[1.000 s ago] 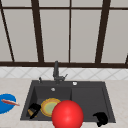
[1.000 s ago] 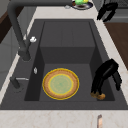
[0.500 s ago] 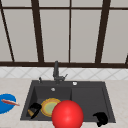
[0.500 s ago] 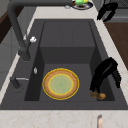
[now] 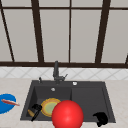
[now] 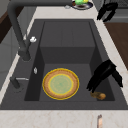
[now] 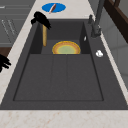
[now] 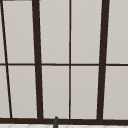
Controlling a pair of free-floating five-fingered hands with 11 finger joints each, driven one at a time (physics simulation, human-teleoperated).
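Sink (image 5: 87, 100) basin, left hand (image 5: 36, 110) open above half-hidden wooden stick (image 7: 44, 35), plate (image 6: 60, 83) beside

Pale marbled worktop (image 5: 15, 86) runs under the window, with a dark sink (image 5: 87, 98) set into it. The sink's left half is a deep basin; its right half is a shallow ribbed drainer. Dark tap (image 5: 56, 71) stands on the sink's back edge, a small lever (image 5: 40, 80) to its left and a white knob (image 5: 74, 83) to its right. In the basin lies a yellow-rimmed plate (image 6: 60, 83) with a greenish centre, flat on the bottom. A brown wooden stick (image 7: 44, 35) leans in the basin's front left corner. On the worktop left of the sink: blue plate (image 5: 5, 103) with a reddish utensil (image 5: 10, 102) across it. At the far right end in the left side view: a dark dish (image 6: 80, 5) holding green and yellow items.
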